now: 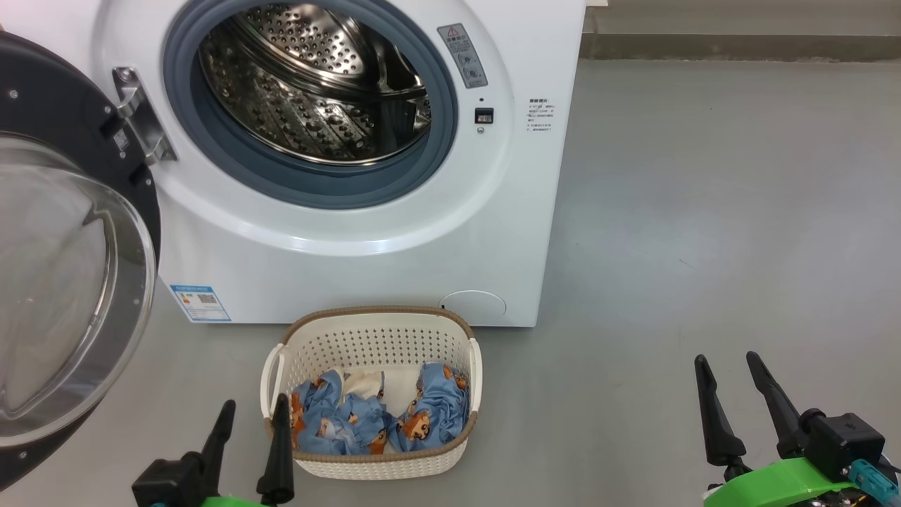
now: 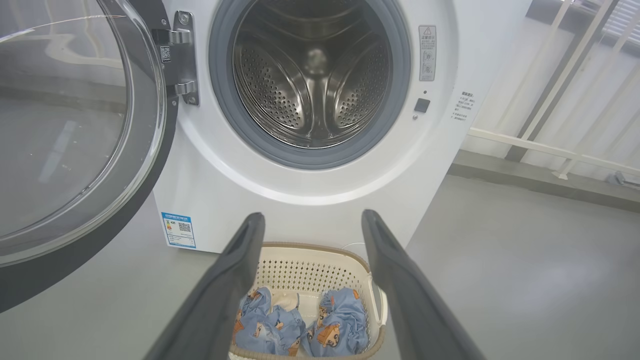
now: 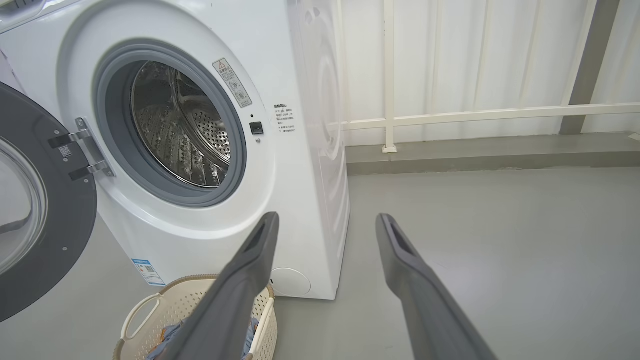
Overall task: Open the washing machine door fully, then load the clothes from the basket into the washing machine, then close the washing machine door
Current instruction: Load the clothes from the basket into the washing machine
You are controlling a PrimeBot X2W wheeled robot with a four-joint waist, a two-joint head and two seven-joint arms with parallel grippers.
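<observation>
The washing machine (image 1: 352, 267) takes up the upper left and centre of the head view. Its steel drum (image 1: 317, 84) is exposed and no laundry can be seen inside it. The washing machine door (image 1: 70, 267) stands swung wide at the left edge of the frame on its hinge. It looks rigid and fairly heavy, with slick glass, so the black rim on the side away from the hinge is probably the best place to push when closing it.

The basket (image 1: 373, 310) sits on the floor (image 1: 704, 211) at lower centre, just in front of the machine. It is thin perforated plastic, likely light enough to slide or lift if a garment snags.

The clothes (image 1: 366, 415) lie crumpled in its bottom, with blue bear-print bunches at left and right and a cream piece between them towards the back. They should be soft, limp and light, and likely to drape and trail. A raised fold near the top of a bunch looks like the safest place to pinch.

The left gripper (image 1: 255, 401), at lower left, is beside the basket's near left corner, with its jaws spread and holding nothing. The right gripper (image 1: 726, 358), at lower right, is well apart from the basket, with its jaws also spread and holding nothing.
</observation>
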